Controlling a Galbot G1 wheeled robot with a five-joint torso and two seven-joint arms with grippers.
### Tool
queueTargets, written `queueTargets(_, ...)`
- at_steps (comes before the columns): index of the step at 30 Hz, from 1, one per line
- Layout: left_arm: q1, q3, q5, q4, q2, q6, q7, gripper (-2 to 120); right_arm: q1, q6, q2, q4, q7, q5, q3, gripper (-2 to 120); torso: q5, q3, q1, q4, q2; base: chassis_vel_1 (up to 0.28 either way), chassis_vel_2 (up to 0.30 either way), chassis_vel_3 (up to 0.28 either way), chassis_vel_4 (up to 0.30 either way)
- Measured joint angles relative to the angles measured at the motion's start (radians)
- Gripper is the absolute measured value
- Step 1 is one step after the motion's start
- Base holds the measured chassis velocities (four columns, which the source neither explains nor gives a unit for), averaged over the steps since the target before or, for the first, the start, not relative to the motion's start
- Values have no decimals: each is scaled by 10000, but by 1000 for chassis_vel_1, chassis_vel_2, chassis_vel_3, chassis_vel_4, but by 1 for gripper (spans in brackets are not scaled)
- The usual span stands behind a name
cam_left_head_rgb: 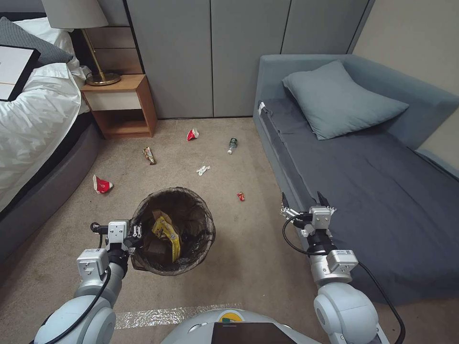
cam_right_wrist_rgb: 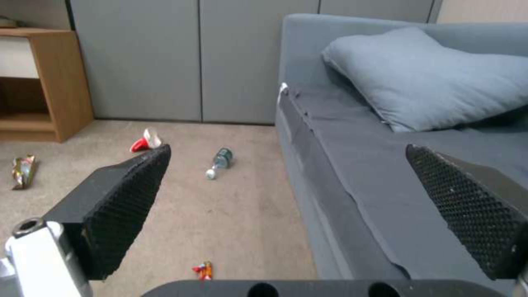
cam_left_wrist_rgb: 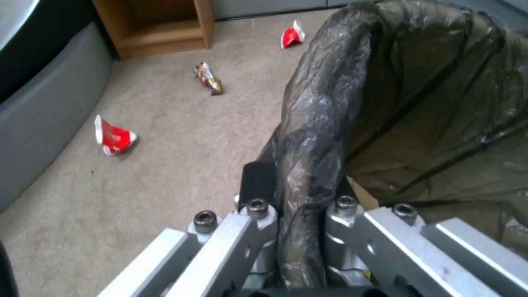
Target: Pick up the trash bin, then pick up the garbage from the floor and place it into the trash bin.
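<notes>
The trash bin point(cam_left_head_rgb: 173, 231), a round bucket lined with a dark bag, is in front of me on the left, above the beige floor point(cam_left_head_rgb: 258, 248). My left gripper point(cam_left_head_rgb: 136, 235) is shut on its near-left rim point(cam_left_wrist_rgb: 316, 136), the bag pinched between the fingers point(cam_left_wrist_rgb: 257, 183). A yellow wrapper point(cam_left_head_rgb: 167, 234) and brown paper lie inside. Garbage is scattered on the carpet: two crushed red cups point(cam_left_head_rgb: 102, 184) point(cam_left_head_rgb: 192, 134), a gold wrapper point(cam_left_head_rgb: 149, 155), a small bottle point(cam_left_head_rgb: 232, 145), a white tissue point(cam_left_head_rgb: 202, 170) and a small red wrapper point(cam_left_head_rgb: 241, 196). My right gripper point(cam_left_head_rgb: 303, 200) point(cam_right_wrist_rgb: 291, 198) hangs open and empty over the sofa's edge.
A bed point(cam_left_head_rgb: 38, 124) and a wooden nightstand point(cam_left_head_rgb: 122, 105) with a lamp stand at the left. The grey sofa point(cam_left_head_rgb: 373, 191) with a pillow point(cam_left_head_rgb: 337, 98) bounds the right. Cabinet doors point(cam_left_head_rgb: 210, 52) close the back. A pale tape strip point(cam_left_head_rgb: 167, 315) lies near my base.
</notes>
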Motion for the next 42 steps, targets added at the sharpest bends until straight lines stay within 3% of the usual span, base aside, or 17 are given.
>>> queueTargets(42,9,54,-96,0,156,-97,69,5,6,-46,211,-94,97,-64,-374,100,1,0,1,-1,0,-68,74,74,-76)
